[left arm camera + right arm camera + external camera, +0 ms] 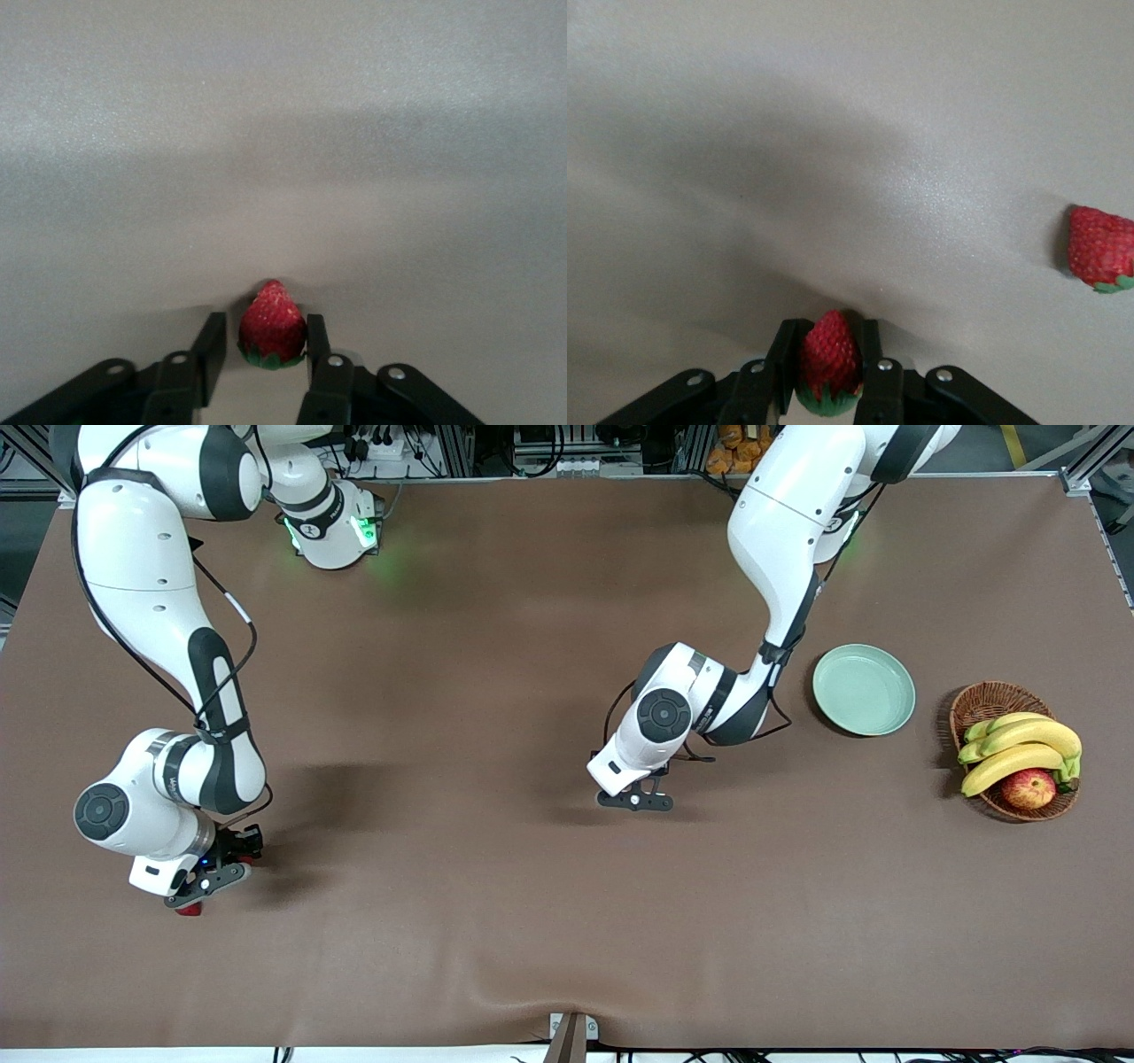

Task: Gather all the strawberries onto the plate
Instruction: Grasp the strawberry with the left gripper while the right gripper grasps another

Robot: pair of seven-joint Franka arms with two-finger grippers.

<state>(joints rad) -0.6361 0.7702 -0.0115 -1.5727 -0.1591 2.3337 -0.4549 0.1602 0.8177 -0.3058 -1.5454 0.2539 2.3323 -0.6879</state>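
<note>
My right gripper [205, 881] is low over the table at the right arm's end. In the right wrist view it [830, 329] is shut on a strawberry [829, 354]. A second strawberry [1101, 251] lies loose on the cloth beside it. Two red berries show at that gripper's edges in the front view. My left gripper [634, 800] is down at mid-table. Its open jaws [266, 323] straddle a third strawberry [273, 323]; one finger touches it, the other stands apart. The mint-green plate [864, 689] is empty, toward the left arm's end.
A brown wicker basket [988, 700] with bananas [1019, 748] and a red-yellow apple [1028, 788] stands beside the plate, at the left arm's end of the table. A brown cloth [461, 691] covers the table, wrinkled near its front edge.
</note>
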